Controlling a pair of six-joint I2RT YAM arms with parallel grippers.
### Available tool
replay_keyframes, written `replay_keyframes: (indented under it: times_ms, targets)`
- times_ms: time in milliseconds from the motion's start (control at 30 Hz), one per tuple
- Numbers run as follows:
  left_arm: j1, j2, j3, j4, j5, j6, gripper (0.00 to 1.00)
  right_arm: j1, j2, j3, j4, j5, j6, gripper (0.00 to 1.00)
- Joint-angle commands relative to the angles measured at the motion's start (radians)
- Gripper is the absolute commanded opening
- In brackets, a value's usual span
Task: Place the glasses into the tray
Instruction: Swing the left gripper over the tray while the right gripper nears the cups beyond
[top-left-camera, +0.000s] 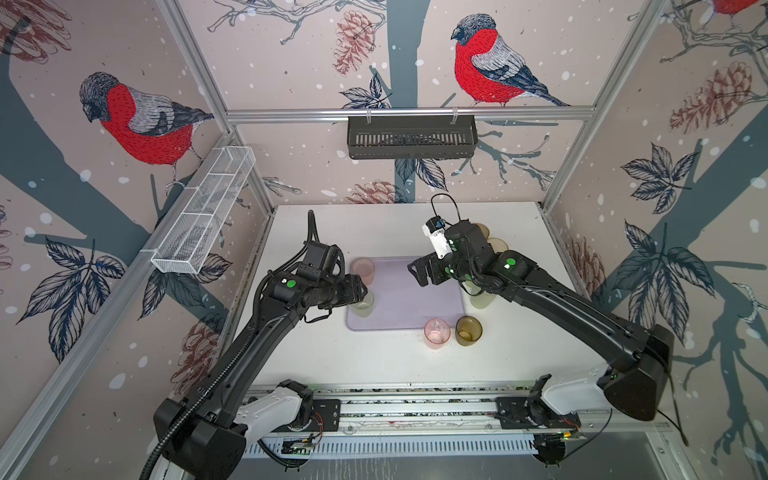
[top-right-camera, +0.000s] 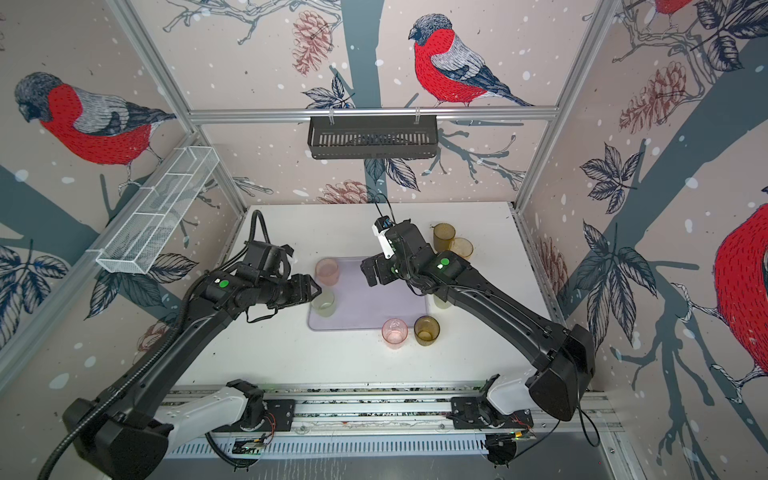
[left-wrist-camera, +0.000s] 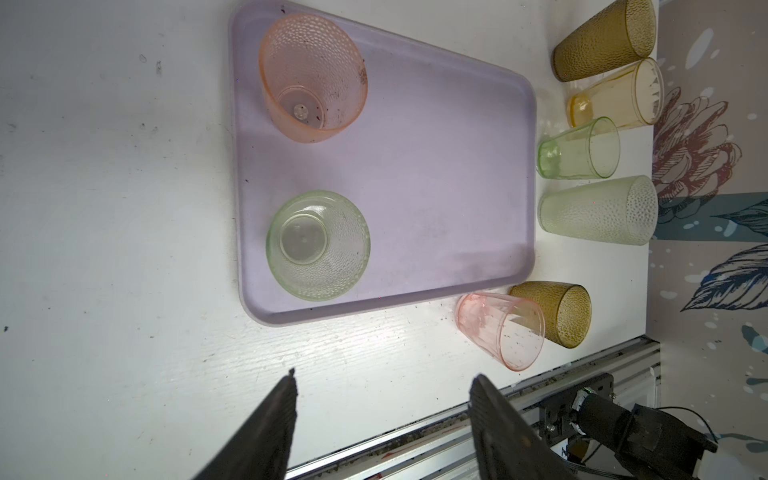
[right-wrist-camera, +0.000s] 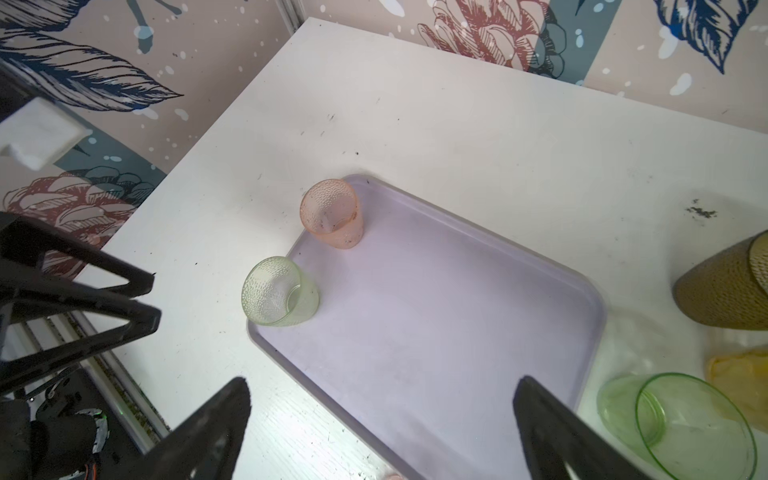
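a dimpled pink glass (left-wrist-camera: 311, 79) and a pale green glass (left-wrist-camera: 318, 245) stood in the tray (left-wrist-camera: 436, 187); six sat on the counter (left-wrist-camera: 124, 208). my left fingers (left-wrist-camera: 270, 415) hung open, empty, beside the tray; my right fingers (right-wrist-camera: 216, 424) gaped over it. next, i judged, fetch the smooth pink glass (left-wrist-camera: 503, 328).

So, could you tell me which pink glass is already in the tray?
The dimpled pink glass, standing in the tray's corner; the smooth pink glass stands outside on the table.

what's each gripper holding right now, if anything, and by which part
Nothing is held. The left gripper has jaws apart and empty, clear of the pale green glass in the tray; the right gripper is wide open over the tray, also empty.
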Motion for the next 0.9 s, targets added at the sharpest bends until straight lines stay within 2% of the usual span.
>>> replay_keyframes:
  times_ms: [0, 267, 533, 667, 867]
  targets:
    - [0.000, -0.026, -0.010, 0.021, 0.054, 0.052, 0.69, 0.001, 0.009, 0.032, -0.051, 0.092, 0.040, 1.00]
    - [0.000, -0.046, -0.008, 0.032, 0.102, 0.079, 0.80, -0.008, 0.035, 0.099, -0.113, 0.133, 0.050, 1.00]
    - [0.000, -0.013, 0.008, 0.116, 0.102, 0.034, 0.98, -0.122, 0.019, 0.074, -0.123, 0.030, 0.017, 0.99]
    - [-0.010, 0.022, 0.037, 0.161, 0.100, 0.021, 0.99, -0.199, 0.015, 0.056, -0.137, -0.025, -0.006, 1.00]
    - [-0.062, 0.106, 0.101, 0.223, 0.101, 0.013, 0.99, -0.284, 0.011, 0.029, -0.190, -0.023, -0.030, 0.99]
